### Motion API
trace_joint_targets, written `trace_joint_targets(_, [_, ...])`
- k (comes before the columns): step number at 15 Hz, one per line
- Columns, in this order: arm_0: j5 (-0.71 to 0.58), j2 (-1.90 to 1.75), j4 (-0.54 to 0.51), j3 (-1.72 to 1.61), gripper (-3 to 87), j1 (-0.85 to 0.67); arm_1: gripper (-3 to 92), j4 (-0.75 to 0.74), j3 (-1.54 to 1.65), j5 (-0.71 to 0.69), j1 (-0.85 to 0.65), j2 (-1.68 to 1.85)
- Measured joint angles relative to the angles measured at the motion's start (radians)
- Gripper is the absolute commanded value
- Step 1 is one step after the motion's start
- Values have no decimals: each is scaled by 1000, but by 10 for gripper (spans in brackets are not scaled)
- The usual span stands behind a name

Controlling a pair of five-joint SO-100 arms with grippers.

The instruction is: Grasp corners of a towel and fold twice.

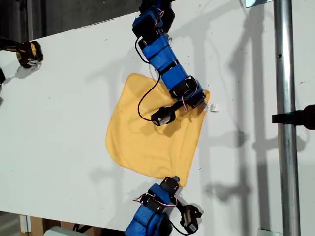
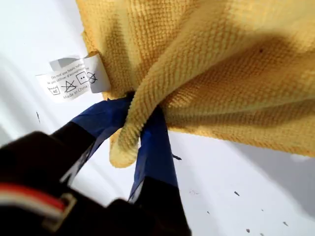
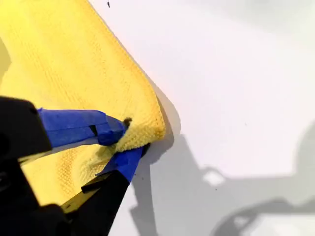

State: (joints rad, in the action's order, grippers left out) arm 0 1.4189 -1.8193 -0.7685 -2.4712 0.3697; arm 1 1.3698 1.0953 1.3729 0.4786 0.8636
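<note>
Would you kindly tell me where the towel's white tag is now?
The white tag lies on the table off the towel edge toward the exterior view's right, beside my first pincer.

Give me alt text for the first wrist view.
My first gripper pinches a corner of the yellow towel, bunching the cloth between its blue jaws. The white tag sits beside that corner, above the white table.

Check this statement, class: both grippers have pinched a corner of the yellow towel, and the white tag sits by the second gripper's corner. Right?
Not quite. The white tag sits by the corner held in my first gripper, as the first wrist view shows. My second gripper does pinch another corner of the towel, with no tag near it.
</note>
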Motion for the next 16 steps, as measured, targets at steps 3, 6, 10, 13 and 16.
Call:
trace_joint_targets(3, [-48, -80, -199, 132, -15, 8, -1, 44, 2, 0, -3, 41])
trace_joint_targets(6, [-118, -130, -367, 313, -15, 29, -2, 58, -3, -23, 9, 117])
trace_joint_targets(10, [-133, -140, -423, 462, -15, 101, -2, -81, -127, -103, 78, 120])
trace_joint_targets(13, [-178, -156, -425, 463, -15, 69, -2, -21, -129, -118, 66, 156])
trace_joint_targets(16, [-308, -198, -483, 469, -15, -107, -2, 236, -83, -120, -54, 282])
